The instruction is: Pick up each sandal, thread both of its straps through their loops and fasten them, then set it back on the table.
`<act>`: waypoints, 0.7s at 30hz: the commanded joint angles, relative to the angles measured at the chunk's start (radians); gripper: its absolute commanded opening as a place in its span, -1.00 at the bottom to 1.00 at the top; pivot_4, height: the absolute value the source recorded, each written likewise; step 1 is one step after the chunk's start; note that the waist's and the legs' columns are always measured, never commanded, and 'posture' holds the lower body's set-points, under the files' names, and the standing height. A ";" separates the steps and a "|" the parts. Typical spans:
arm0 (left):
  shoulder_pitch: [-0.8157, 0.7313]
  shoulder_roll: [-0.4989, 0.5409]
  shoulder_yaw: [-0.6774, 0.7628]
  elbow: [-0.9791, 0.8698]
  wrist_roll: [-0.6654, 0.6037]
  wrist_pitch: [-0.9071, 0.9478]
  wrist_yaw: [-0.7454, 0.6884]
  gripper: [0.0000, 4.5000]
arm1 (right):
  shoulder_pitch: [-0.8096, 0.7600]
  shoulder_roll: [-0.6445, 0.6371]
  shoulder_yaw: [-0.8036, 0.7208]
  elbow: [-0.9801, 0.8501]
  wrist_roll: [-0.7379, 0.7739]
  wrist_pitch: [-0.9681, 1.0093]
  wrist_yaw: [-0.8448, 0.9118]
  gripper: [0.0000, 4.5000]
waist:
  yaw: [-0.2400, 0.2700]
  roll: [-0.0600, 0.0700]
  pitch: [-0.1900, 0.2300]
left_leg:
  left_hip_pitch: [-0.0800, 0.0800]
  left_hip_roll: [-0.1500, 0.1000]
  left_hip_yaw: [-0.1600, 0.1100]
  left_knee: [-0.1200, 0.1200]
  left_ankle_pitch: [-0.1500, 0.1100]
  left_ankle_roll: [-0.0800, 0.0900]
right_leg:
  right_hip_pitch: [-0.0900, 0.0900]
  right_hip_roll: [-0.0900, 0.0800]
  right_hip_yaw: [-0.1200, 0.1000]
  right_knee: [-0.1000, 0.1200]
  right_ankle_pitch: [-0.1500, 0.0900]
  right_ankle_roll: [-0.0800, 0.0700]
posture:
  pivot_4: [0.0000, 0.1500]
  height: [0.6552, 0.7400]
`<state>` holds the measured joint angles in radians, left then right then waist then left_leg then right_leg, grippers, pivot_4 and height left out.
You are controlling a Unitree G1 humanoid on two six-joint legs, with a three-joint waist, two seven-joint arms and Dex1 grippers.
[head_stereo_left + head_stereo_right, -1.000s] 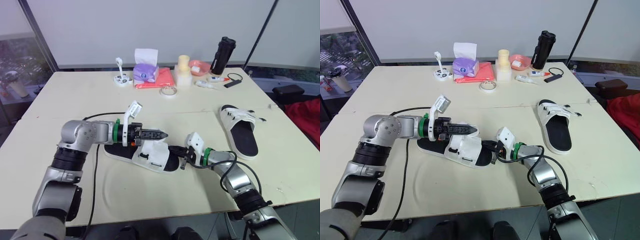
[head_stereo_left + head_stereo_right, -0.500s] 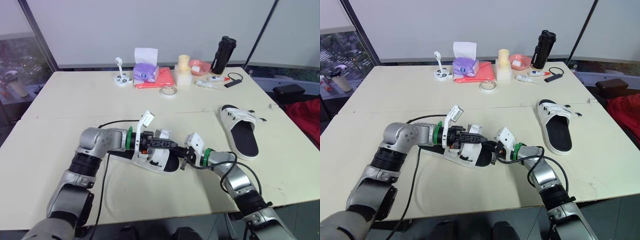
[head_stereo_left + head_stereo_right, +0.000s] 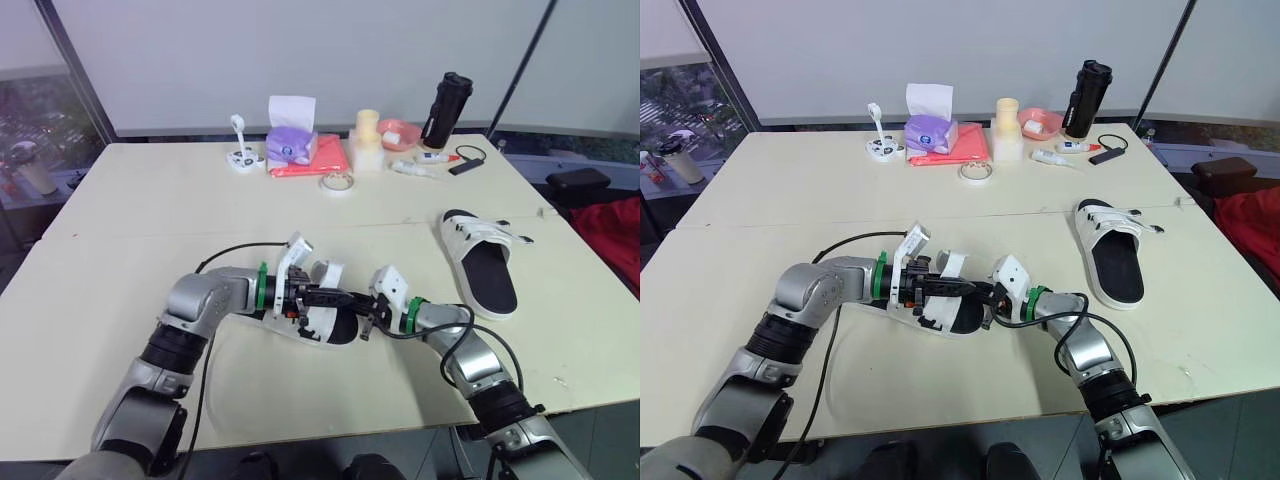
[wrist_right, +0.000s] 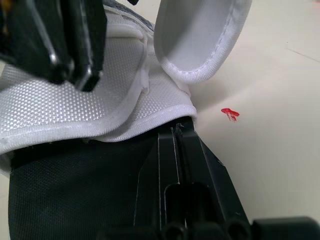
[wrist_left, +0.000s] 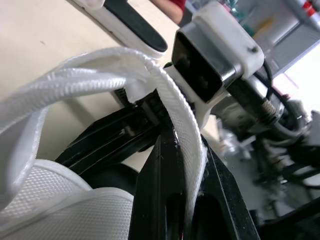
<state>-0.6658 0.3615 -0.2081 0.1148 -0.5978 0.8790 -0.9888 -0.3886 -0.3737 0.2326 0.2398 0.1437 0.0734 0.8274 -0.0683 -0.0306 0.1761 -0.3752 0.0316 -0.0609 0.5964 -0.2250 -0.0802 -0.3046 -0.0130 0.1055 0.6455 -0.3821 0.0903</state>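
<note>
While lying flat on the table (image 3: 150, 200), near sandal (image 3: 322, 322): caught between both hands near the front edge, black footbed (image 4: 75, 190) up, white upper (image 4: 75, 100) bulging.
Left hand (image 3: 338, 296): clamped on the white strap (image 5: 186, 131), webbing arching up and over one black finger.
Right hand (image 3: 366, 322): fingers (image 4: 172, 165) pressed together, tips at the footbed right by the hem of the upper; pinching or merely pressing, cannot tell.
Far sandal (image 3: 485, 262): well apart to the right, straps waiting.
Slip risk: little chance of losing the strap on a hard tug, given webbing riding deep between the fingers.
Clash risk: hands almost touching, so any feed toward the loop apt to knock fingers together.
Skid risk: sandal liable to pivot if only pressed, not gripped.
Loop: hidden by the upper, so easy to miss.
</note>
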 commanded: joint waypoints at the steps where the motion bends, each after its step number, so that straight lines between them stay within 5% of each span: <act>1: 0.020 -0.046 0.017 -0.006 0.041 -0.098 0.039 -0.95 | 0.055 -0.009 0.038 0.116 -0.078 0.081 -0.040 -1.00 | 0.001 0.000 0.000 | 0.000 0.000 0.000 0.000 0.000 0.000 | 0.000 -0.001 0.000 0.000 0.000 0.000 | 1.00 1.00; 15: 0.125 0.019 0.049 -0.136 -0.058 0.034 -0.029 -0.95 | 0.054 -0.018 0.038 0.116 -0.078 0.079 -0.036 -1.00 | -0.002 0.000 0.000 | 0.000 0.000 0.000 -0.001 0.000 0.001 | 0.000 0.000 0.000 0.000 0.000 0.000 | 1.00 1.00; 21: 0.142 0.006 0.047 -0.097 -0.003 -0.021 0.030 -0.95 | 0.046 -0.008 0.044 0.126 -0.079 0.077 -0.037 -1.00 | -0.002 0.000 0.000 | 0.000 0.000 0.000 -0.001 0.000 0.000 | -0.001 0.000 0.001 0.000 0.000 -0.001 | 1.00 1.00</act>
<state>-0.5445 0.3687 -0.1588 -0.0024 -0.6322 0.8730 -0.9777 -0.3908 -0.3727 0.2374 0.2399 0.1437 0.0735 0.8237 -0.0698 -0.0304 0.1756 -0.3753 0.0316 -0.0609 0.5954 -0.2247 -0.0796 -0.3054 -0.0134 0.1061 0.6451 -0.3826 0.0895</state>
